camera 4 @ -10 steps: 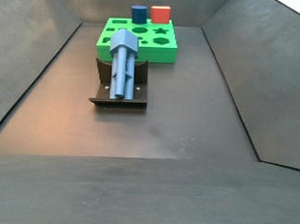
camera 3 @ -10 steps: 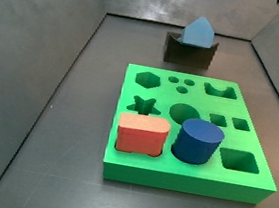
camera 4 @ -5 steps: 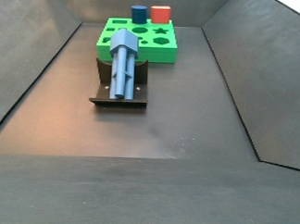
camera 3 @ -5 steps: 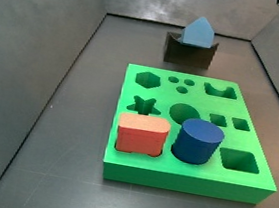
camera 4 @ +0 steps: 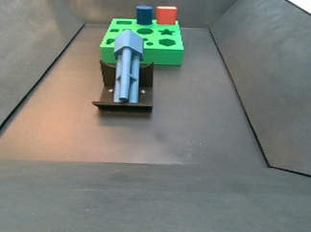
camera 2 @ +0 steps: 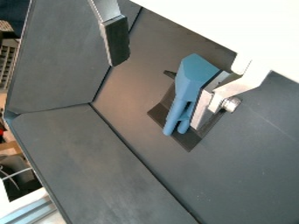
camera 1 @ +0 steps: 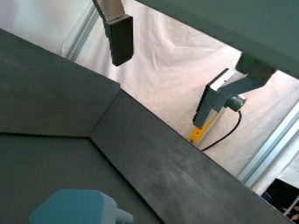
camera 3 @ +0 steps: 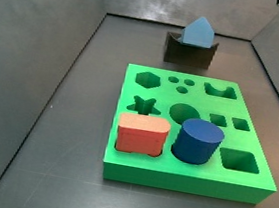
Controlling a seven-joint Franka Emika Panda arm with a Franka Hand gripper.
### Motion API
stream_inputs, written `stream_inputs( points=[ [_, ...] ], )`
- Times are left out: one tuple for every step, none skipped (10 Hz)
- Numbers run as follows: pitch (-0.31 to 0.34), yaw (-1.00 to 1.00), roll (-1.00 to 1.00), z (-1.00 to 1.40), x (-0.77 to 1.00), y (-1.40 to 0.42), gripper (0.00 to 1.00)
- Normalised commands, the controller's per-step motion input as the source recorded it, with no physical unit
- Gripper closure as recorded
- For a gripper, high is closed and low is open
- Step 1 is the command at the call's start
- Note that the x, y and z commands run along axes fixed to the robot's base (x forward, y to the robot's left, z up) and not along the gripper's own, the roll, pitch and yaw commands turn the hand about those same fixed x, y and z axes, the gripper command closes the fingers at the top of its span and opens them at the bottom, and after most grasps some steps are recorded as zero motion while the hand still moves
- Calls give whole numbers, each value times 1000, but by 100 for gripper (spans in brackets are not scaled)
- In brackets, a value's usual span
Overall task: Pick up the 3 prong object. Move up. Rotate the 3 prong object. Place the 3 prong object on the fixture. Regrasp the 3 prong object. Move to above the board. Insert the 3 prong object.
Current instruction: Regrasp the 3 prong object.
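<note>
Steel-blue piece: you see the 3 prong object [camera 4: 129, 64] lying lengthwise in the fixture [camera 4: 124, 96], one end pointing toward the board [camera 4: 144, 44].
Fixture: dark block and base plate on the floor, just beside the board's near edge in a side view; in a side view [camera 3: 189, 51] it stands behind the board [camera 3: 191, 135] with the piece's tip [camera 3: 199, 29] above its notch.
Pincer: your pincer [camera 2: 173, 54] is released and holds nothing; both fingers [camera 2: 117, 39] stand wide apart.
Piece against pincer: in a wrist view the 3 prong object [camera 2: 186, 94] lies well below the pincer, apart from both fingers, showing between them.
Other wrist view: only the piece's end [camera 1: 79, 210] shows, clear of the pincer [camera 1: 176, 66].
Board: 1 red block [camera 3: 141, 135] and 1 dark blue cylinder [camera 3: 197, 141] stand in it.
</note>
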Motion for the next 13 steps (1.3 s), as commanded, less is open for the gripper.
stream_inputs(
  points=[
    [61,115,89,-1000,154,47,0],
    [47,130,89,-1000,158,42,0],
    [32,130,86,-1000,164,30,0],
    [25,125,81,-1000,168,27,0],
    [5,117,82,-1000,173,20,0],
    [-5,107,83,-1000,171,13,0],
    [-18,94,80,-1000,177,4,0],
    [-22,88,79,-1000,183,2,0],
    [-21,68,77,-1000,192,-10,0],
    [-24,60,78,-1000,194,-17,0],
    [-18,50,81,-837,164,-25,0],
    [-12,42,80,-632,130,-28,0],
    [-5,38,77,-485,110,-28,0]
  ],
)
